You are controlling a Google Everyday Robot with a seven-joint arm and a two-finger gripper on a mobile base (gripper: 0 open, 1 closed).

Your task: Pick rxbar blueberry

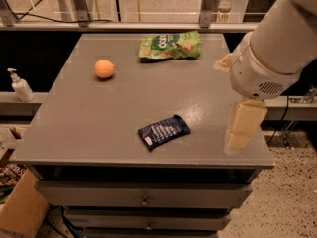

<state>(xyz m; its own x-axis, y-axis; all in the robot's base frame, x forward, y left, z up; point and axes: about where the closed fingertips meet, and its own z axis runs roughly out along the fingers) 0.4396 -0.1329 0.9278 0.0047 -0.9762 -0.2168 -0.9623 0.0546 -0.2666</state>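
Camera view, looking down on a grey table with drawers below.

- Off the table's left edge: white pump bottle on a low ledge.
- Table's back left: orange fruit, alone.
- Table's back centre: green snack bag, lying flat.
- Table's front centre, just right of the middle: rxbar blueberry, flat, angled, white end patch toward the front left. Nothing touches it.
- Table's front right corner: gripper, cream-coloured, hanging under the bulky white arm, well apart from the bar. It is open.
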